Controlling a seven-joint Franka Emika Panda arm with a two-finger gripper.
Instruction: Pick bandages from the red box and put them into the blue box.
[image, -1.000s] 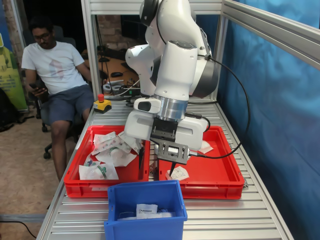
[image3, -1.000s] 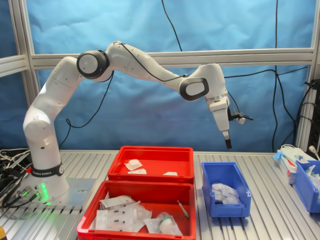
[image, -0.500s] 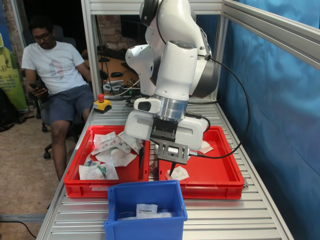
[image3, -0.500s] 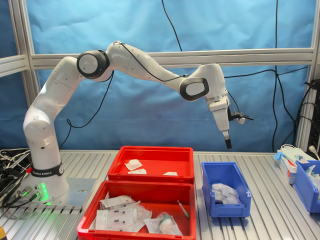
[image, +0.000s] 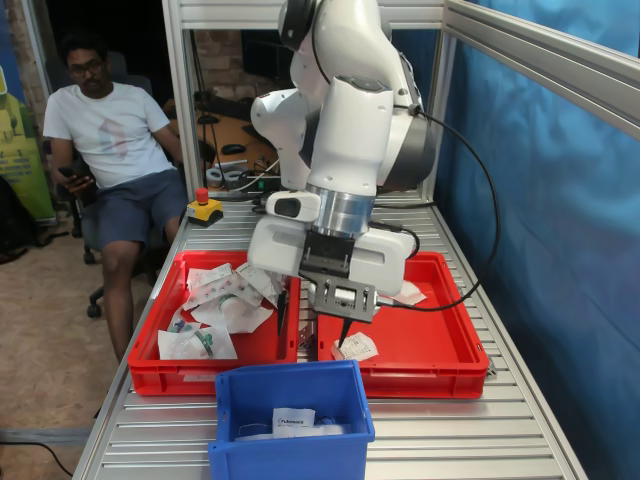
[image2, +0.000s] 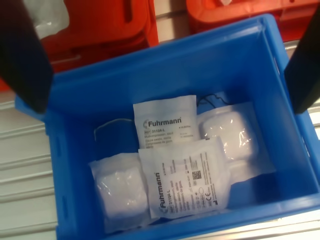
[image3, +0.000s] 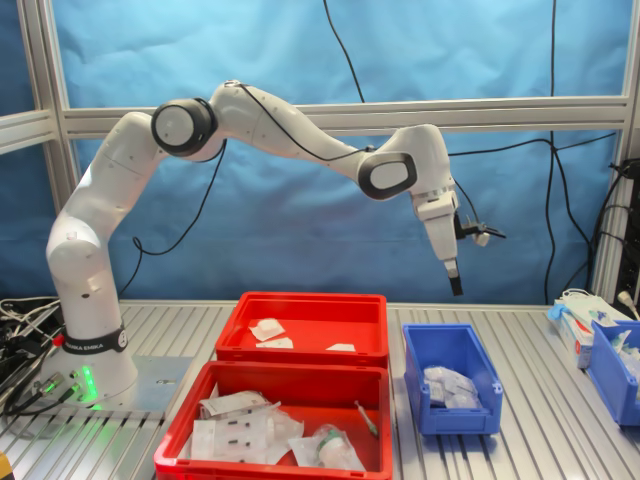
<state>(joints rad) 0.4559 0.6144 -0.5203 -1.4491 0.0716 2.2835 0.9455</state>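
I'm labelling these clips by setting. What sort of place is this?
Probably a robotics lab or test cell: an aluminium-frame table with blue backdrop, a robot arm over sorting bins, and an emergency-stop button.

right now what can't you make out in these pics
- Red box, first exterior view: the arm hides its middle, so the bandages can't be counted.
- Fine print on the packets in the blue box, wrist view: too small and blurred to read.
- Gripper, wrist view: fingers cut off by the edges, tips unseen.
- Second blue bin, second exterior view: cut off by the second exterior view's right edge.
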